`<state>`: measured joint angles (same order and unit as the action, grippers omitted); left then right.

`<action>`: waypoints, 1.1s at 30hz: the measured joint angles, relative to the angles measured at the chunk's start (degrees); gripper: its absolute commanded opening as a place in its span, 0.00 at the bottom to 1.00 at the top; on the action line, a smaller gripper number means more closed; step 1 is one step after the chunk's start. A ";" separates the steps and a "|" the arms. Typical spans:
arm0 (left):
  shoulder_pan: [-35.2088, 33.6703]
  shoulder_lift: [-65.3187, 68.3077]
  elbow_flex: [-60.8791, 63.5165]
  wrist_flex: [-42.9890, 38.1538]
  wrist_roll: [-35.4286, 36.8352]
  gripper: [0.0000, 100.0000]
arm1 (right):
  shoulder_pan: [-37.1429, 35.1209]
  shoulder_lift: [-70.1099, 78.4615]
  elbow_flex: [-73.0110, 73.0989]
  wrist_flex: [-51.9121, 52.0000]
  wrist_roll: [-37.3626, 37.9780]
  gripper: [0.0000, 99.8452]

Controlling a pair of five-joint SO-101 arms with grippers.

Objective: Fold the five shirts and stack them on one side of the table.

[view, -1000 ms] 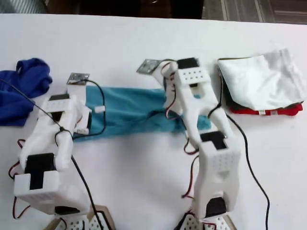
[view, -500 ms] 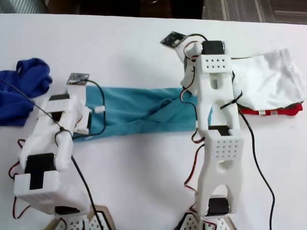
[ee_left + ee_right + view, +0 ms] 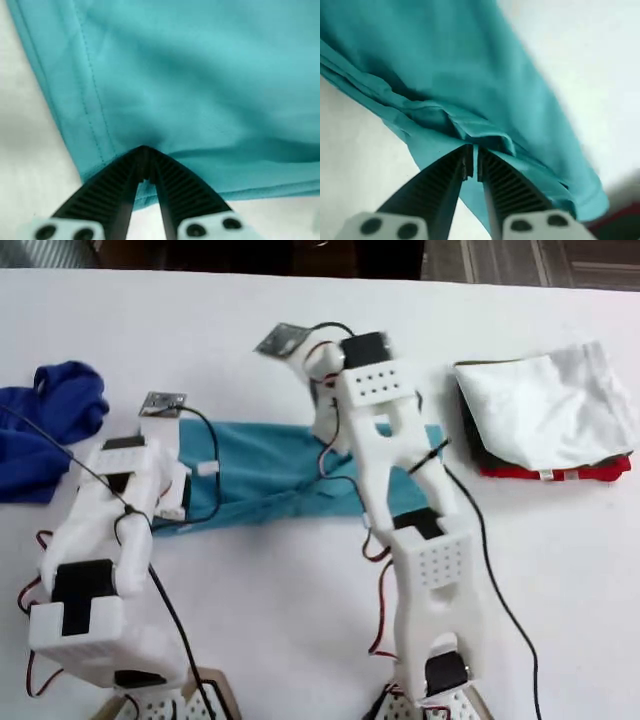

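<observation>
Folding the teal shirt [image 3: 260, 472], laid out as a long band across the middle of the surface [image 3: 250, 330], between the crumpled blue shirt [image 3: 50, 420] at one end and the stack [image 3: 545, 415] of done ones at the other, white on top, red at the bottom. Pinching it at the left end and near the middle: with the left hand [image 3: 144, 151] clenched on the cloth just inside a stitched hem near a corner, with the right hand [image 3: 472, 150] clenched on a bunched ridge of folded layers near the far edge. Judging the step as bringing one end over toward the other, this shirt about half done, blue one not yet started. To do it well: lift the right-hand end enough to clear the cloth below, carry it straight along the band, not diagonally, to avoid adding to the creases already there. Hold the left end pinned flat as anchor. Line up hem on hem before letting go. Watch for gripping only the top layer, dragging the whole band sideways, snagging cables on the cloth.
</observation>
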<state>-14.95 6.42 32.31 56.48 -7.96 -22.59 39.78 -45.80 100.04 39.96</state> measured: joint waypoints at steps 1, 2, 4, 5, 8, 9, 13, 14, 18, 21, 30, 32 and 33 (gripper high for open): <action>0.00 0.00 0.00 0.00 0.00 0.03 | -0.44 0.70 0.00 0.00 0.00 0.02; 0.00 0.00 0.00 0.00 0.00 0.03 | -0.70 1.41 0.18 0.00 0.00 0.02; 0.00 0.00 0.00 0.00 0.00 0.03 | -0.70 2.81 0.18 0.00 0.00 0.02; 0.00 0.00 0.00 0.00 0.00 0.03 | -0.62 3.60 0.18 0.00 0.00 0.02; 0.00 0.00 0.00 0.00 0.00 0.03 | -0.62 6.07 0.18 -0.09 0.00 0.02; 0.00 0.00 0.00 0.00 0.00 0.03 | -0.62 6.86 0.18 -0.44 0.00 0.02; 0.00 0.00 0.00 0.00 0.00 0.03 | -0.62 9.49 0.18 -5.54 0.00 0.02; 0.00 0.00 0.00 0.00 0.00 0.03 | -0.62 10.37 0.18 -7.65 0.00 0.02; 0.00 0.00 0.00 0.00 0.00 0.03 | -0.62 13.19 0.18 -15.56 0.00 0.02; 0.00 0.00 0.00 0.00 0.00 0.03 | -0.70 13.45 0.18 -19.34 0.00 0.02; 0.00 0.00 0.00 0.00 0.00 0.03 | 0.18 8.79 0.26 -19.34 -6.15 0.02; 0.00 0.00 0.00 0.00 0.00 0.03 | 0.53 5.54 0.26 -16.97 -6.24 0.02; 0.00 0.00 0.00 0.00 0.00 0.03 | 0.53 4.04 0.26 -15.47 -6.24 0.02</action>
<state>-14.95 6.42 32.31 56.48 -7.96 -22.07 43.82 -45.54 84.57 33.71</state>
